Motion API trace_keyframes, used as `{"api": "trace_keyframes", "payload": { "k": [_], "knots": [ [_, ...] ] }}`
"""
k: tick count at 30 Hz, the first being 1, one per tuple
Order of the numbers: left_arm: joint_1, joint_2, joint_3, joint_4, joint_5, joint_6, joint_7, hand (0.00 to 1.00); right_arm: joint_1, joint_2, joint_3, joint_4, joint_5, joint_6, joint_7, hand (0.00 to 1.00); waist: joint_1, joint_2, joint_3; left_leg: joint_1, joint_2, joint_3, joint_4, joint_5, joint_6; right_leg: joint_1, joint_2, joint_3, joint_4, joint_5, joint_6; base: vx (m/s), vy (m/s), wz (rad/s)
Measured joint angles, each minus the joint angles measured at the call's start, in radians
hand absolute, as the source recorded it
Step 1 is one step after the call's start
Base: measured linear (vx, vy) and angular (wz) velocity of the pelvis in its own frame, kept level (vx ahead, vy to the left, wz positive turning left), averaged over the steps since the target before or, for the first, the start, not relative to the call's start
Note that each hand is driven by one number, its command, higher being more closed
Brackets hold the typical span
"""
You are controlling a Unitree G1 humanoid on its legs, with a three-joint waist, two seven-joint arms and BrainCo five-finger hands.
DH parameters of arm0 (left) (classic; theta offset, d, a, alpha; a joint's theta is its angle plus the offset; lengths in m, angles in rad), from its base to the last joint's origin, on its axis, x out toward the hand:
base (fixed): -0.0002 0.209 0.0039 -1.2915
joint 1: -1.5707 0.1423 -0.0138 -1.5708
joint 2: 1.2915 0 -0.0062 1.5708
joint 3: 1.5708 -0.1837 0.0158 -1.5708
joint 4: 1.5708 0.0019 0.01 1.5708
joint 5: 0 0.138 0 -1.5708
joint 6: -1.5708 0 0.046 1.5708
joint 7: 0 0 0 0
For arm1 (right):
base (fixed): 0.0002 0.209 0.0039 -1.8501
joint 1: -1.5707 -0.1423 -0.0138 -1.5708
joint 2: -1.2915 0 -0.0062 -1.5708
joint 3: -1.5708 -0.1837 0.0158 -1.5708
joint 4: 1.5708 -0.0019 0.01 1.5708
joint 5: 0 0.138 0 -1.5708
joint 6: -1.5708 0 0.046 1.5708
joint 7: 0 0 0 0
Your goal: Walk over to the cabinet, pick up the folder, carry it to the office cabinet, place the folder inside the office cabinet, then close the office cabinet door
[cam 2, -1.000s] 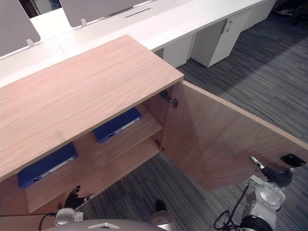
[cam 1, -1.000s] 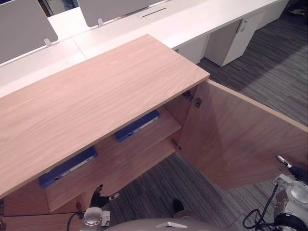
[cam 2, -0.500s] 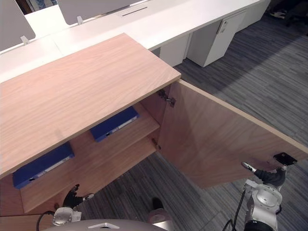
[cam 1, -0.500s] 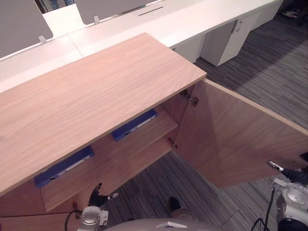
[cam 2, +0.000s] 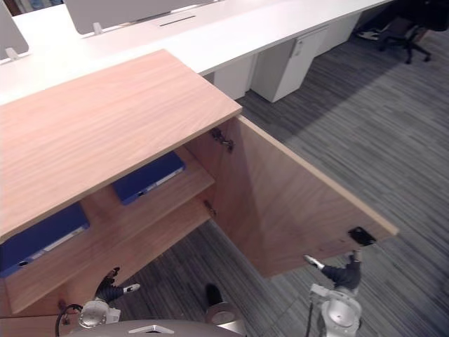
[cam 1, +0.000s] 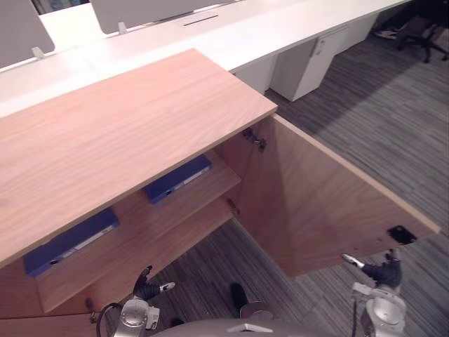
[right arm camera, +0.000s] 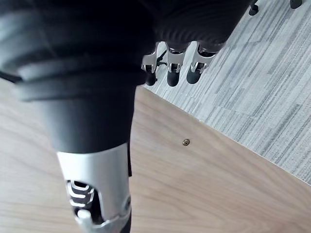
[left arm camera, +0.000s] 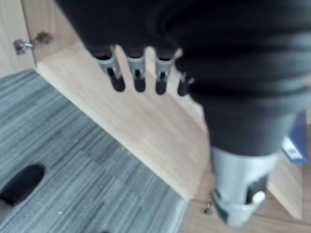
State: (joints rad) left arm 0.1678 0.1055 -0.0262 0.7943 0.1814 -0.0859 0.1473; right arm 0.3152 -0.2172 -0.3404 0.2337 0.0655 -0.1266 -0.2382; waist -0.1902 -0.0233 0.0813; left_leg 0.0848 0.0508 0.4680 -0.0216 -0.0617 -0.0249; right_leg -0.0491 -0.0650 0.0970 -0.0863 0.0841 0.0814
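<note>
Step in hand, judged from the layout: closing the cabinet door [cam 1: 330, 203]; the door stands wide open on its hinge [cam 1: 254, 138], with its inner face turned to the head cameras. The folder [cam 1: 178, 180] lies flat on the upper shelf [cam 1: 210, 196] inside the cabinet, near the hinge side; a second blue folder [cam 1: 70, 241] lies flat on the same shelf, well apart to the left; neither hand holds one, so placement appears done. The right hand [cam 1: 386, 272] sits low at the door's free edge, just below a black fitting [cam 1: 400, 234]; in its wrist view the fingers [right arm camera: 175, 68] hang relaxed past the wooden edge, over the floor [cam 1: 365, 112], and grip nothing; contact with the door cannot be confirmed. The left hand [cam 1: 145, 288] hangs low before the open compartment, fingers [left arm camera: 136, 77] loosely extended and empty. Procedure: set straight fingers of the right hand against the outer face near the free edge, far from the hinge, for best leverage; push along the door's arc, not straight ahead; keep the left hand out of the opening to avoid pinching; check that the folder nearer the hinge does not overhang the shelf front; continue until the door meets the cabinet top [cam 1: 119, 133].
</note>
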Motion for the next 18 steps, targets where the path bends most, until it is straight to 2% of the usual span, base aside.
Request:
{"api": "trace_keyframes", "payload": {
  "k": [4, 10, 14, 16, 18],
  "knots": [
    [-0.01, -0.001, -0.025, 0.001, 0.0, 0.001, 0.002, 0.0, 0.04, 0.023, 0.108, -0.03, -0.033, -0.011, 0.002, 0.0, 0.02, -0.009, 0.001, -0.003, -0.005, -0.002, -0.003, 0.0, -0.001, -0.025, -0.004, -0.009, 0.007, 0.028, -0.005, -0.12, -0.051, -0.45],
    [-0.036, -0.003, -0.038, 0.001, 0.001, 0.001, 0.021, 0.0, 0.102, 0.047, 0.238, -0.031, -0.032, -0.012, 0.012, 0.0, 0.025, -0.01, 0.0, -0.005, -0.006, -0.041, -0.041, 0.027, -0.005, -0.046, -0.001, -0.042, 0.027, 0.033, -0.006, -0.08, -0.039, -0.09],
    [-0.038, -0.009, -0.058, 0.003, 0.029, 0.001, 0.023, 0.0, 0.154, 0.037, 0.376, -0.028, -0.031, -0.011, 0.017, 0.0, 0.027, -0.012, 0.001, -0.005, -0.001, -0.058, -0.062, 0.05, -0.008, -0.057, 0.009, -0.058, 0.035, 0.033, -0.006, -0.04, -0.041, -0.04],
    [-0.038, -0.009, -0.065, 0.003, 0.041, 0.001, 0.023, 0.0, 0.15, 0.025, 0.448, -0.023, -0.032, -0.011, 0.036, 0.0, 0.037, -0.012, 0.002, -0.005, 0.002, -0.059, -0.062, 0.052, -0.009, -0.058, 0.012, -0.06, 0.036, 0.033, -0.006, -0.03, -0.031, -0.03],
    [-0.055, -0.009, -0.075, 0.003, 0.06, 0.001, 0.025, 0.0, 0.135, -0.005, 0.582, -0.021, -0.043, -0.009, 0.091, 0.0, 0.069, -0.014, 0.002, -0.01, 0.007, -0.068, -0.062, 0.056, -0.007, -0.058, 0.016, -0.064, 0.037, 0.033, -0.006, -0.03, -0.03, 0.11]
  ]
}}
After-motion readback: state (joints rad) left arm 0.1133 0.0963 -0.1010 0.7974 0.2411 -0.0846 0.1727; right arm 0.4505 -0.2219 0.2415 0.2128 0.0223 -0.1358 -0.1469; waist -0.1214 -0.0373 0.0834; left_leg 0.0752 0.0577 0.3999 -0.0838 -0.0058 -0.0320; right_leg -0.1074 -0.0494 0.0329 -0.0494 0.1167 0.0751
